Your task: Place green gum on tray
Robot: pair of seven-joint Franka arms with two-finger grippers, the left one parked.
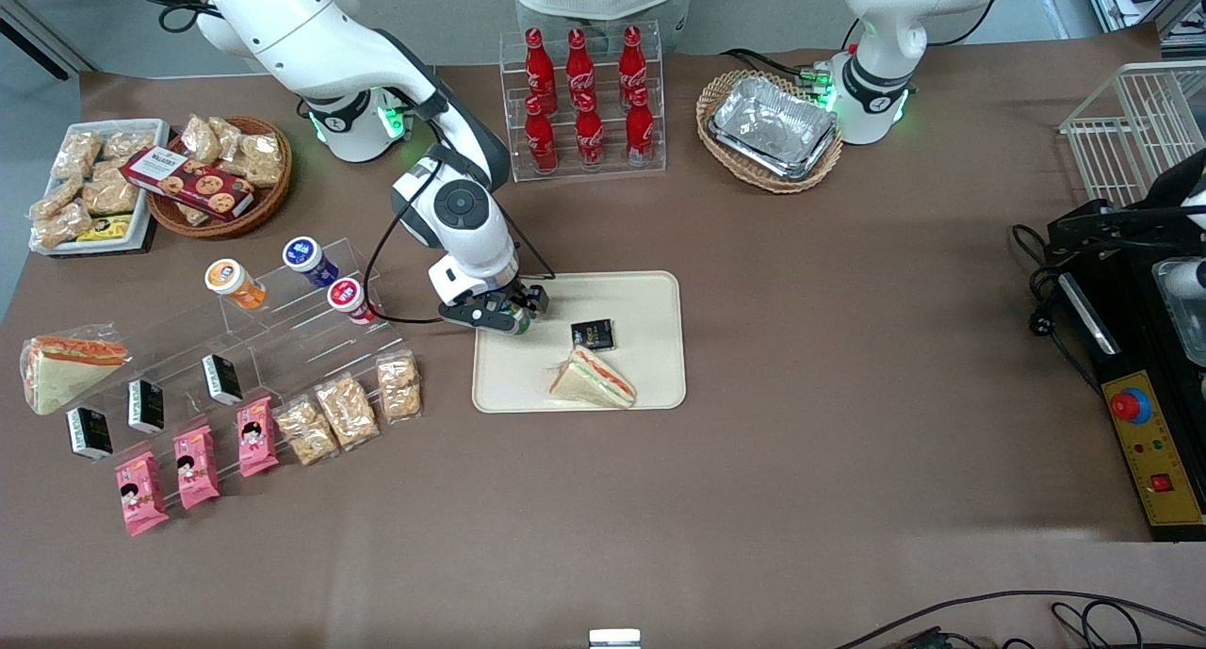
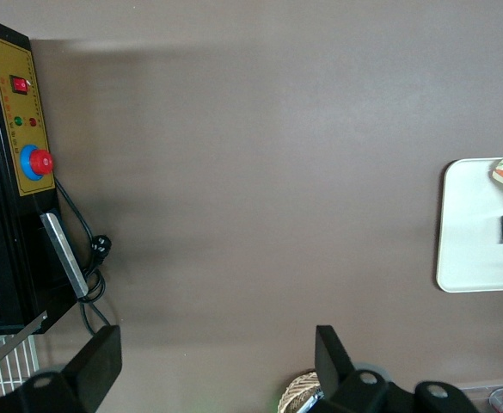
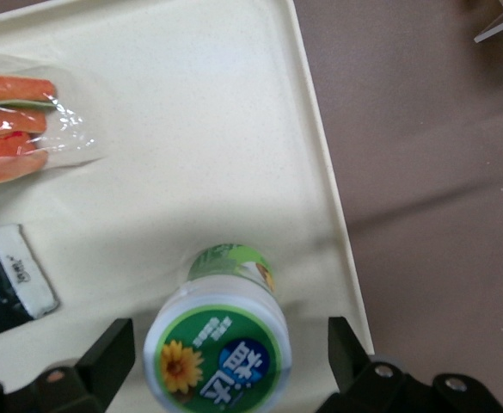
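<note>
Green gum: small cylindrical bottle (image 3: 221,344) with a translucent green body and a white round lid carrying a green label with a yellow flower; it stands on the tray close to the rim at the working arm's end, and sits between the gripper's two fingers.
Gripper: the right arm's two-finger gripper (image 1: 499,317) hangs over the tray's edge toward the working arm's end; its black fingers (image 3: 107,351) stand spread apart on either side of the lid, with a clear gap to the bottle on each side, so they are released and touch nothing.
Tray: large flat cream-beige rectangular plastic tray (image 1: 650,296) with rounded corners and a low rim, lying on the brown table (image 1: 848,442).
Sandwich: clear-wrapped triangular sandwich (image 1: 592,379) with orange and green filling lies on the tray, nearer to the front camera than the gum.
Black packet: small flat black packet (image 1: 593,333) with pale lettering lies on the tray, between the sandwich and the tray's middle, near the gum but apart from it.
Other bottles: orange-bodied bottle (image 1: 235,283), blue one (image 1: 308,258) and red one (image 1: 350,300) rest on a clear acrylic stepped stand (image 1: 283,333) toward the working arm's end of the table.
</note>
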